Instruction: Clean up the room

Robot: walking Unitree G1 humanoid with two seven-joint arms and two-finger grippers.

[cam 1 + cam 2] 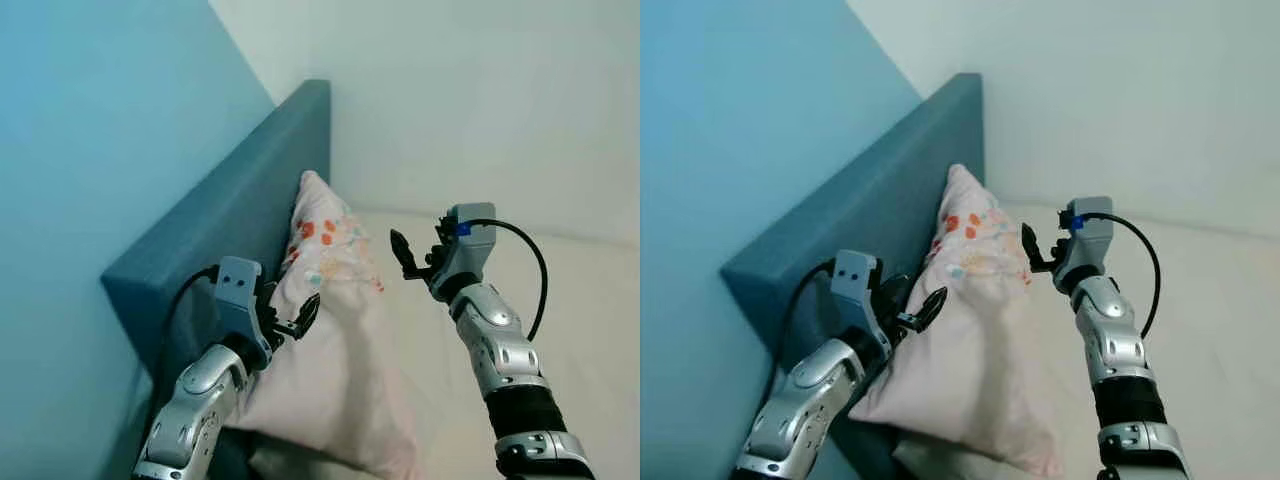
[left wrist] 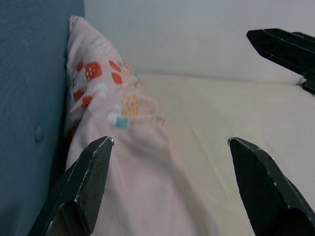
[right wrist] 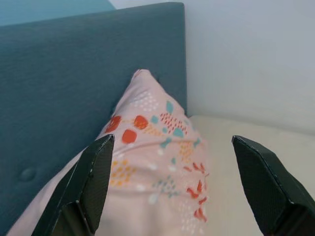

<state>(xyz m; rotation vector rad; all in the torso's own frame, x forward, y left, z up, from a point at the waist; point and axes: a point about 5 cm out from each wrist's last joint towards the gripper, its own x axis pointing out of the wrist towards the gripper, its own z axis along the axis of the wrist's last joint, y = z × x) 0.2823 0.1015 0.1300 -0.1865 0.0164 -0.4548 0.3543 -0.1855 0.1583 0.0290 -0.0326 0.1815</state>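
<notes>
Pillow (image 1: 330, 330) propped against headboard (image 1: 230, 220) at bed (image 1: 590, 300) head edge. Left gripper (image 1: 290, 322) beside it, right gripper (image 1: 412, 262) near top, both jaws wide, empty. Looks like straightening step; next probably nudge pillow flat.

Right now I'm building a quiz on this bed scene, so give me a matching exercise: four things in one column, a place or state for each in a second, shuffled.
Things
1. pillow
2. headboard
3. left gripper
4. right gripper

Places or states
A. open, beside the pillow's patterned upper part
B. teal, standing against the blue wall
C. pink, leaning on the headboard
D. open, at the pillow's lower edge near the headboard

Pairs: 1-C, 2-B, 3-D, 4-A
</notes>
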